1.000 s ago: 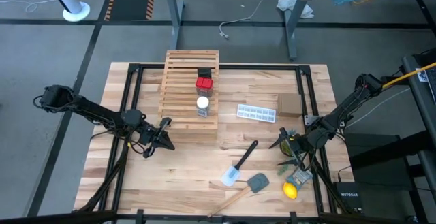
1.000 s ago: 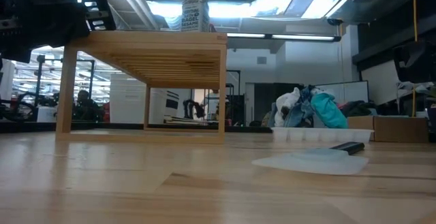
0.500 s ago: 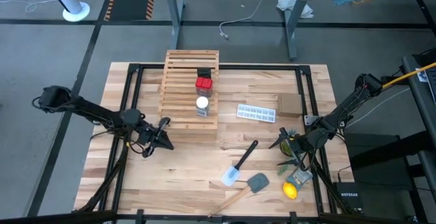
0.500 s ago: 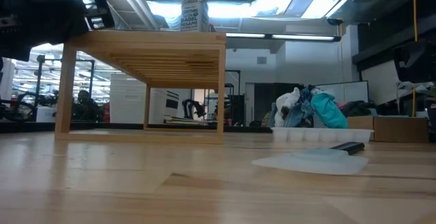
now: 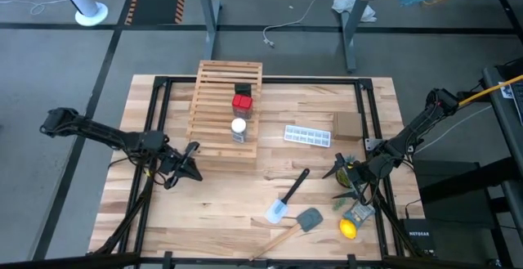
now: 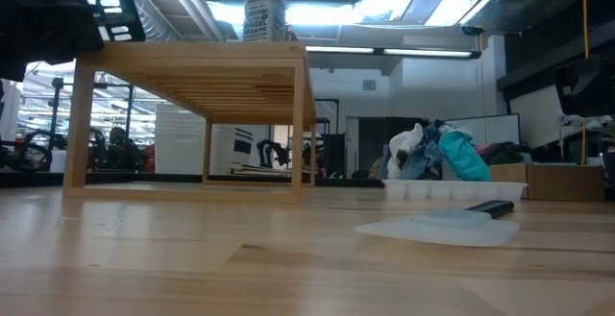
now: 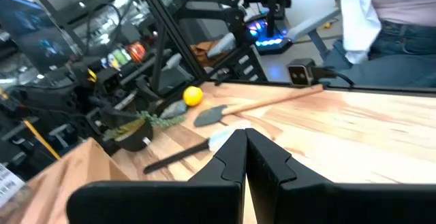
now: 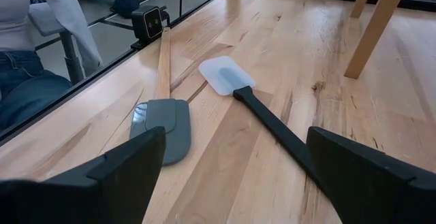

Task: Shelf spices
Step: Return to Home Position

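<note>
LEFT ARM CLEAR OF THE SHELF. The left gripper (image 7: 245, 142) hangs just beside the front-left corner of the shelf (image 5: 214, 114). Its arm reaches in nearly flat from the left edge of the wooden surface (image 5: 229, 208). The two fingers (image 7: 231, 163) are pressed together with nothing between them. The low view puts the gripper at about shelf-top height, a dark mass cut off by the upper-left corner.

Near the right edge the right gripper (image 8: 234, 149) waits low on a folded arm, its fingers (image 8: 102, 176) spread wide and empty. It faces a pale-bladed spatula (image 8: 225, 75) with a black handle and a grey spatula (image 8: 160, 123) with a wooden one.

All three spices stand in a row on the slatted top, along its right side. The black container (image 5: 242, 90) is farthest back and the red box (image 5: 241, 103) sits just in front of it. The clear jar (image 5: 239, 127) with the white lid is closest to the spatulas.

From table height only the jar shows above the shelf; the red and black containers are out of sight. The jar's label carries dark print too small to read.

An ice-cube tray (image 5: 309, 136) lies to the right of the shelf, and a lemon (image 5: 349, 229) sits near the front edge. A person (image 7: 388, 20) in a light top and jeans, cut off at the frame edge, stands beyond the surface.
</note>
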Available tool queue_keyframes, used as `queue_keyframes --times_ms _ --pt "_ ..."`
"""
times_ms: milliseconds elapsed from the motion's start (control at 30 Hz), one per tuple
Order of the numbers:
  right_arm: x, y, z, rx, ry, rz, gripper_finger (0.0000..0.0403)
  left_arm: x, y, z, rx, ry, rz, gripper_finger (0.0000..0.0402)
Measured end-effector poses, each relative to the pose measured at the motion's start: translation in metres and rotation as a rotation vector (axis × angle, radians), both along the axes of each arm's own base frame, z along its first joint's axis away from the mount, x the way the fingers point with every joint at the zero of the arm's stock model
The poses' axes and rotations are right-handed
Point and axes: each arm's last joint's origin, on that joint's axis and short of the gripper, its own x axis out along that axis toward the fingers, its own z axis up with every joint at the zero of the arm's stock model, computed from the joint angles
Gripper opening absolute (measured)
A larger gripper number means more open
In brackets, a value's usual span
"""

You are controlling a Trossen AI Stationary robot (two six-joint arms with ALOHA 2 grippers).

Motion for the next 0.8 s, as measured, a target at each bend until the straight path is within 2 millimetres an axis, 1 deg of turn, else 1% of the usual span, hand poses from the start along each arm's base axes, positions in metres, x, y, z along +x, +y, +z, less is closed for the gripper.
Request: queue_keyframes --times_ms 333,800 --pt "0.000 0.000 0.000 0.000 0.000 0.000 0.0363 -0.009 -0.006 -0.002 0.010 0.042 -0.056 0.0000" --pt "0.000 0.000 0.000 0.000 0.000 0.000 0.0363 -0.023 -0.004 0.004 -0.003 -0.009 -0.069 0.0000"
